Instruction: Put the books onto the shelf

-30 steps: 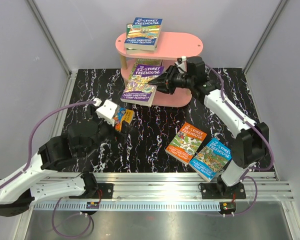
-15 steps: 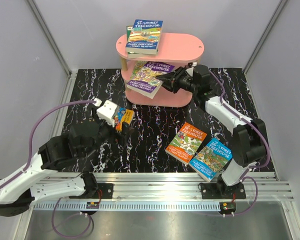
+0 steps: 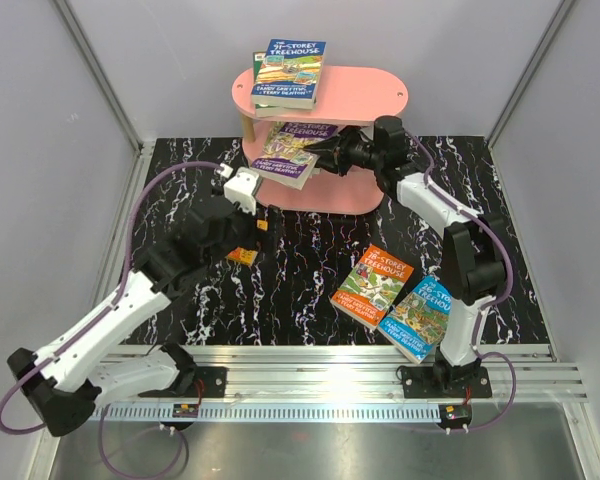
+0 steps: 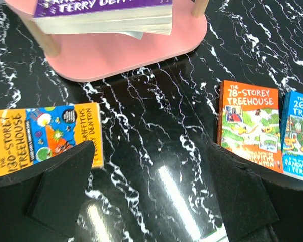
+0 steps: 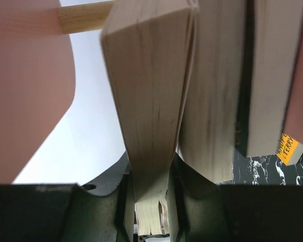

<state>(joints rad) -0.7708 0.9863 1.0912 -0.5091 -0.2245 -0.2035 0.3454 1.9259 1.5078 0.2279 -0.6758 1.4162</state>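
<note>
Right end effector (image 5: 150, 201), jaws pinched on the purple book (image 3: 288, 150), which we see partly inside the pink shelf's (image 3: 365, 92) middle tier; a blue book (image 3: 288, 70) lies on the top board. We cannot identify the neighbouring page edges. Left end effector (image 4: 146, 191), fully spread and empty, hovers over the black marbled counter (image 4: 156, 126) beside a yellow book (image 4: 45, 133).

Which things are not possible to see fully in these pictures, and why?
Top view: the yellow book is mostly hidden under the left arm.
Left wrist view: the blue book is cut off by the right edge.
Right wrist view: the held book shows only page edges; its cover is unseen.
</note>
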